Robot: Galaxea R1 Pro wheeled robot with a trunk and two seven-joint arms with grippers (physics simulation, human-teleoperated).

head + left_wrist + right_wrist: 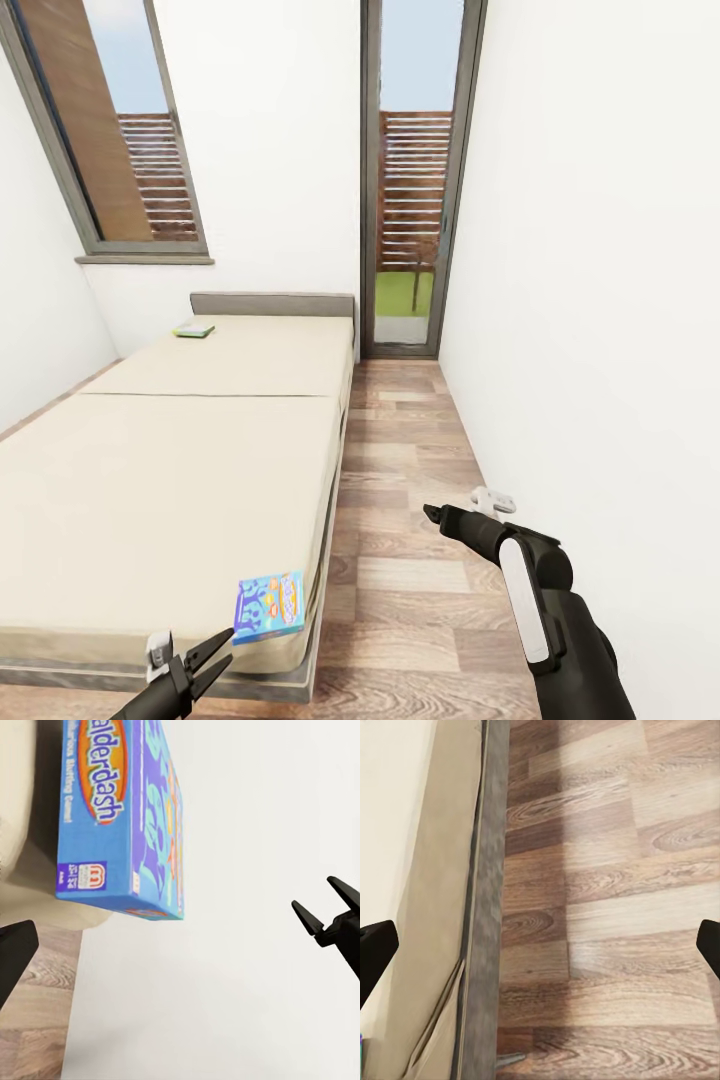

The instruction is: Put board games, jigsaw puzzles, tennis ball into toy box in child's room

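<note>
A blue Balderdash board game (269,606) lies at the near right corner of the bed (170,460), sticking out a little past the mattress edge. In the left wrist view the blue board game (120,810) is close, ahead of the fingers. My left gripper (228,645) is open just short of the box and does not touch it. A second, green board game (193,330) rests at the far end of the bed by the headboard. My right gripper (432,514) hangs open over the wooden floor (607,907) beside the bed, holding nothing.
A strip of wooden floor (410,560) runs between the bed and the white right wall (600,350). The small white object (492,498) by that wall is the camera on my right wrist. A glass door (410,200) closes the far end, and a window (130,130) sits above the headboard.
</note>
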